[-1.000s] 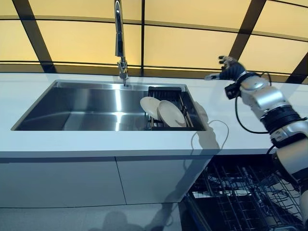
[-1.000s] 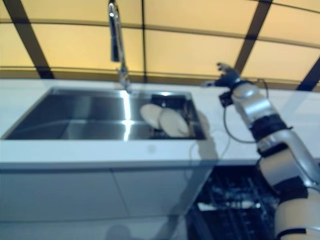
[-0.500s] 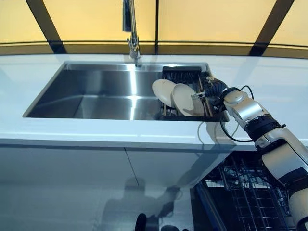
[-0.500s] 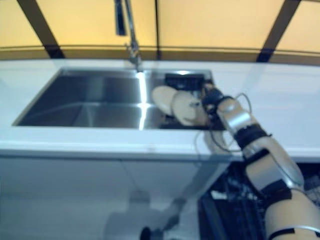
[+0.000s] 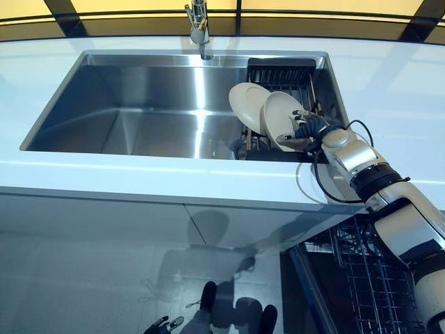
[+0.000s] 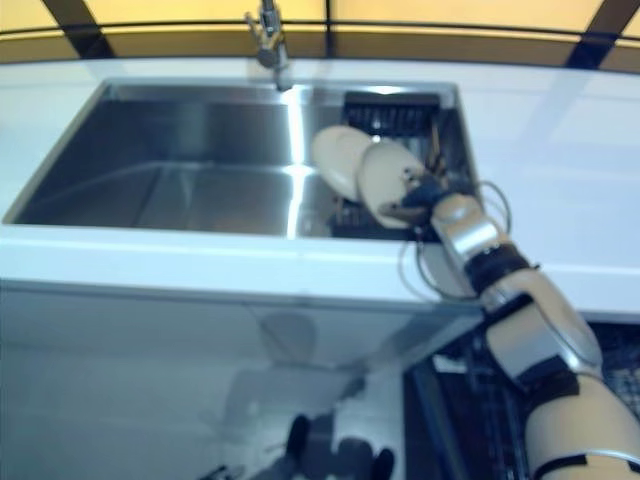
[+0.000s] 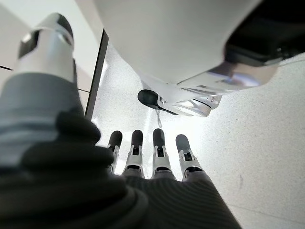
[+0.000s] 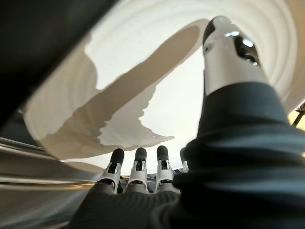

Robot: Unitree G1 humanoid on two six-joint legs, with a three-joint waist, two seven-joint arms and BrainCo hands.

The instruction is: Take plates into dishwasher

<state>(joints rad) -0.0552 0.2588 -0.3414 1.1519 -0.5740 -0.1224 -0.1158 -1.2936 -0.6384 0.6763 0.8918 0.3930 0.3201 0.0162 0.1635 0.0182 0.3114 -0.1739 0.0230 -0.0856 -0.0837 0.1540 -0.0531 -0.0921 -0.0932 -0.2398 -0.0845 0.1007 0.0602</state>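
Observation:
Two cream plates stand on edge in a black rack (image 5: 281, 69) at the right end of the steel sink (image 5: 139, 104). My right hand (image 5: 306, 129) is at the right rim of the nearer plate (image 5: 279, 118), with the farther plate (image 5: 247, 104) just behind it. In the right wrist view that plate (image 8: 157, 95) fills the picture. The thumb (image 8: 228, 57) reaches across its face and throws a shadow on it, and the straight fingers (image 8: 138, 167) lie along its lower rim. My left hand (image 7: 157, 157) hangs open over the floor, holding nothing.
A tall faucet (image 5: 200, 21) rises behind the sink. White countertop (image 5: 389, 76) surrounds the sink. Below the counter at the right, the dishwasher's wire rack (image 5: 368, 278) is pulled out.
The camera has tilted down. My right hand came down from above the counter to the nearer plate in the rack and now stays at its rim.

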